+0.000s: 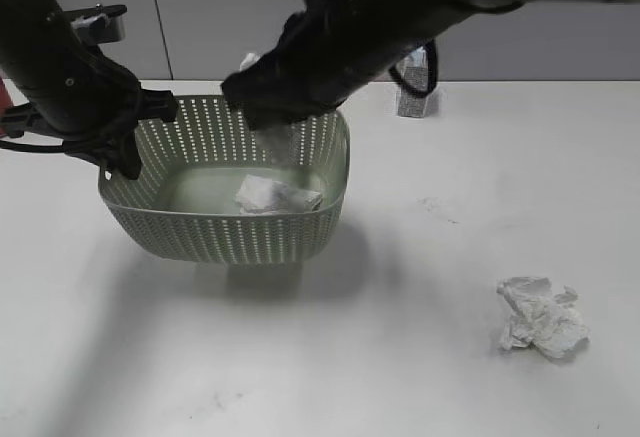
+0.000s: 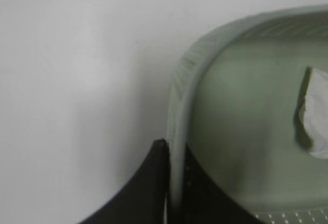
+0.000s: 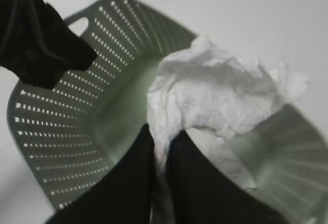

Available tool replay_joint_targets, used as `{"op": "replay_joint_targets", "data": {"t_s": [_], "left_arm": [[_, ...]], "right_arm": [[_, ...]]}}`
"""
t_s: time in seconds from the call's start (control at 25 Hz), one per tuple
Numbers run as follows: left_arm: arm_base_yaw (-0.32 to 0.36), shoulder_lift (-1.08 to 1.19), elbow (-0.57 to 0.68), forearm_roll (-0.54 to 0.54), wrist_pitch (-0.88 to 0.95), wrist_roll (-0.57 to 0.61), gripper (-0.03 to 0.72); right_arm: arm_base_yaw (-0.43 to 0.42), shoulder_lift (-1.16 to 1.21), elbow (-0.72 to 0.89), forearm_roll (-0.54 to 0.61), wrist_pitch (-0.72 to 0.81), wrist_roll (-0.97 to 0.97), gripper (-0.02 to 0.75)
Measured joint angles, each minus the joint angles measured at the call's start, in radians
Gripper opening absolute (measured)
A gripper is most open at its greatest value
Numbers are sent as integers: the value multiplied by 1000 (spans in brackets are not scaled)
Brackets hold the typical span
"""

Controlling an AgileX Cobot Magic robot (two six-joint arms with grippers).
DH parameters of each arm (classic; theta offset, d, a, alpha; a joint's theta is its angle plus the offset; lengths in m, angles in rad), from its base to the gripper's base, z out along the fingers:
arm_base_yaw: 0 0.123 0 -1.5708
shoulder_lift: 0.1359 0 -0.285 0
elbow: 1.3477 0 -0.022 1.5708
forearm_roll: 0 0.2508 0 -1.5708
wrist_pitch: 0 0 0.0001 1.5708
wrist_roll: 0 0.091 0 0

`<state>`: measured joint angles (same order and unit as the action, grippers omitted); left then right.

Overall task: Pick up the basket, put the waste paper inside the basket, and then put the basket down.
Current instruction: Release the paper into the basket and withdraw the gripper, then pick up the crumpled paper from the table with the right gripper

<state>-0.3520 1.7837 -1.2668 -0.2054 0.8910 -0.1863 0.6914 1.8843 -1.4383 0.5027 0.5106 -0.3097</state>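
Observation:
The sage-green perforated basket (image 1: 290, 232) hangs a little above the table, its shadow below it. My left gripper (image 1: 135, 147) is shut on the basket's left rim (image 2: 179, 131). One paper wad (image 1: 275, 195) lies on the basket's floor and shows at the right edge of the left wrist view (image 2: 313, 116). My right gripper (image 1: 270, 117) reaches across over the basket and is letting go of a second crumpled white wad (image 3: 215, 93) above the basket's inside (image 3: 61, 131). A third wad (image 1: 540, 317) lies on the table at the front right.
A white-grey carton (image 1: 412, 92) stands at the back of the white table, behind the right arm. A grey wall panel runs along the far edge.

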Motion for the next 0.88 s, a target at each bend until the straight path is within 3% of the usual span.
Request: {"op": "replay_joint_targets", "data": {"t_s": [0.12,0.2,0.4,0.56,0.76,0.88], "left_arm": [[0,0,0,0,0,0,3],[0,0,0,0,0,0,3],[0,1,0,0,0,0,3],[0,1,0,0,0,0,3],[0,1,0,0,-3,0,3],[0,1,0,0,-9,0,3]], "right_arm": [[1,28,-7,-22,12,7,486],[-12,22,-35,-96,44,62,592],[-126,-53,-109,-363,273,221,601],[-268,-131,27,-401,378,241,599],[-327,-171,408,-403,261,268,596],[-327,-172,600,-415,89,304,594]]}}
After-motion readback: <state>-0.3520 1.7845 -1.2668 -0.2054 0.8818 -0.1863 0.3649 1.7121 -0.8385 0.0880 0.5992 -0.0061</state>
